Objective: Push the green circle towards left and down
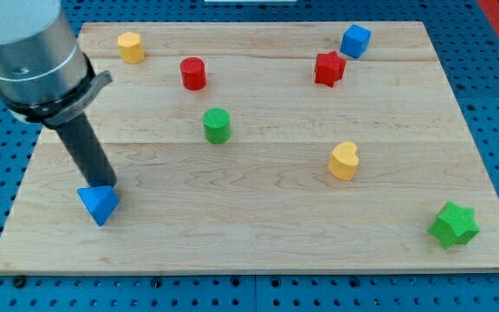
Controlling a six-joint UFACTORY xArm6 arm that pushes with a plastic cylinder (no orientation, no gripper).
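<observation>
The green circle (217, 125) stands upright on the wooden board (258, 225), left of the middle. My tip (104, 185) is at the view's lower left, far left of and below the green circle. It touches the top of a blue triangle (99, 204). The rod rises up and left to the arm's grey body (33, 52).
A yellow block (131, 47) is at the top left, and a red circle (193, 73) lies above the green circle. A red star (328, 68) and a blue cube (355, 40) are at the top right. A yellow heart (344, 161) is right of the middle, and a green star (453, 224) at the bottom right.
</observation>
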